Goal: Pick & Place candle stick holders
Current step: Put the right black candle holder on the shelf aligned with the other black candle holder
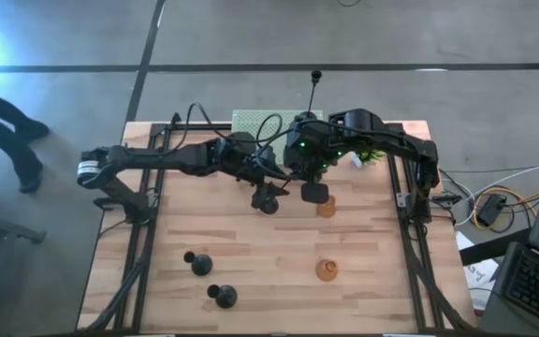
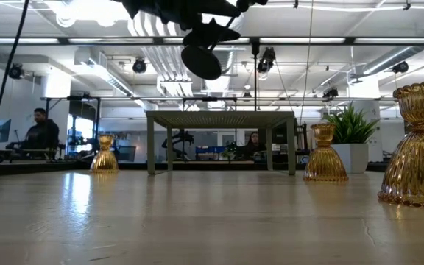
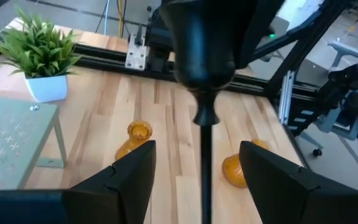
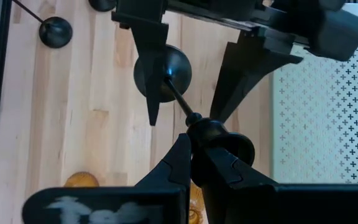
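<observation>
Presently both arms meet in the air just in front of the green perforated stand [image 1: 260, 122] at the back of the desk [image 1: 260, 276].

- Right end effector [image 4: 207, 158]: fully closed, clamped on the cup end of a black holder [image 4: 162, 73]. The holder is clear of the desk, and its domed base points away from the fingers.
- Left end effector [image 3: 197, 149]: jaws wide, one finger on each side of the thin stem and neither touching it. It carries nothing.
- Judgement: this looks like an arm-to-arm handover. The right grips the top, so the stem is left free for the left to close on.

Other holders, placed by the stand:
- two black holders [image 1: 199, 264] upright, well in front of the stand towards the left arm's side, close together.
- one amber glass holder [image 1: 326, 208] near the stand's front, beside the meeting point.
- a second amber one [image 1: 327, 271] farther forward.
- the low view shows three amber pieces, but I cannot place the third from above.

Containers: no cup in view holds a candle. The nearer amber cup shows an open, empty mouth in the left wrist view. The white pot beside the stand holds the small green plant [image 3: 39, 50], which is not part of the job.
</observation>
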You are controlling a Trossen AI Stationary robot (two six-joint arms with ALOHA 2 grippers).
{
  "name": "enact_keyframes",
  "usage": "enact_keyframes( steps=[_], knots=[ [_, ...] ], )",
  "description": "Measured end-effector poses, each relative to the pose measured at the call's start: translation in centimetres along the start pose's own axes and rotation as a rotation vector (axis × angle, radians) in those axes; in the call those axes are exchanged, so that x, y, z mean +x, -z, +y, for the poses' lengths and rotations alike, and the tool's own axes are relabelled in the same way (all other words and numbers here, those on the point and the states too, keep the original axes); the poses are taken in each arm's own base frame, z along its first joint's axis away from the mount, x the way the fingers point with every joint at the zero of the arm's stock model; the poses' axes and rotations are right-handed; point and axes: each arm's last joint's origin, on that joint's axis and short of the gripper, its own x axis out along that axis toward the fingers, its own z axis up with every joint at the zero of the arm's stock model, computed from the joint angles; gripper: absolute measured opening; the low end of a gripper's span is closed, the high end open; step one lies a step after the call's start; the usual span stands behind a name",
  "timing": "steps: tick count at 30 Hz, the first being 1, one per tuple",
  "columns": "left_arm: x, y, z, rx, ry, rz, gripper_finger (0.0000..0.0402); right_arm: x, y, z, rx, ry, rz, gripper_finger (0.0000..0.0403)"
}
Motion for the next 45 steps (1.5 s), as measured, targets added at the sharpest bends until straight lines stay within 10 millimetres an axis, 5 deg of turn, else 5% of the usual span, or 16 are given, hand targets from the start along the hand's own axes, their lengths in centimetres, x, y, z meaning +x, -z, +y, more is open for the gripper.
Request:
enact_keyframes(
  steps=[15, 32, 45],
  knots=[
    [-0.43, -0.54, -0.13, 0.011, -0.001, -0.041, 0.0019, 0.00, 0.00, 0.00, -0.003, 0.000, 0.000, 0.0011],
    [-0.42, -0.56, -0.09, 0.016, 0.002, -0.048, 0.0017, 0.00, -0.01, 0.01, 0.028, -0.004, -0.002, 0.0021],
    [-0.43, -0.58, -0.09, 0.022, 0.005, -0.049, 0.0017, 0.00, 0.00, 0.02, 0.069, -0.007, 0.000, 0.0164]
  ],
)
